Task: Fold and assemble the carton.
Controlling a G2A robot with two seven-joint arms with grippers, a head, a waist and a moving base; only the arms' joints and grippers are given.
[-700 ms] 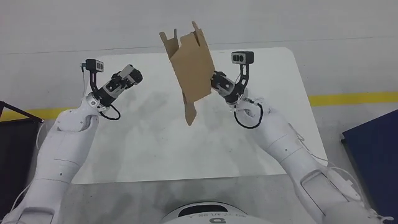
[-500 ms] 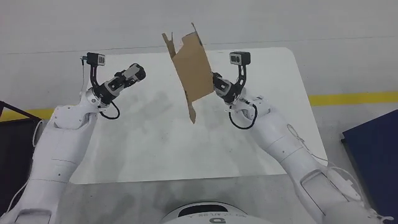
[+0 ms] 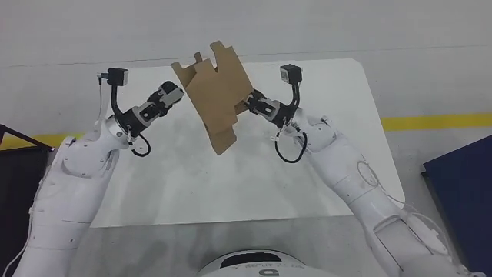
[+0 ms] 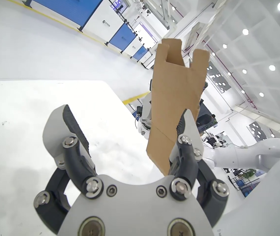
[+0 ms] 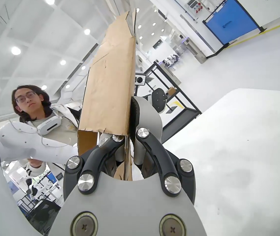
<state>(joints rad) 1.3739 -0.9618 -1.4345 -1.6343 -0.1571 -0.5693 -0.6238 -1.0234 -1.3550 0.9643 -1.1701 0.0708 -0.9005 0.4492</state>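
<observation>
Cardboard carton (image 5: 108, 87) clamped in right gripper (image 5: 128, 115) hides one finger.

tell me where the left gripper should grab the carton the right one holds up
Probably the free side edge of the carton, opposite where the right gripper pinches it. It hangs partly opened up with that edge nearest the open left gripper, so come in sideways, one finger per face.

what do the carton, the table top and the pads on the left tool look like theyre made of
Carton: brown cardboard, matte, with creases and a scored fold line. Table: smooth white top with grey scuffs, perhaps laminate or painted board; cannot tell which. Pads of the left tool: black and ribbed, probably rubber.
</observation>
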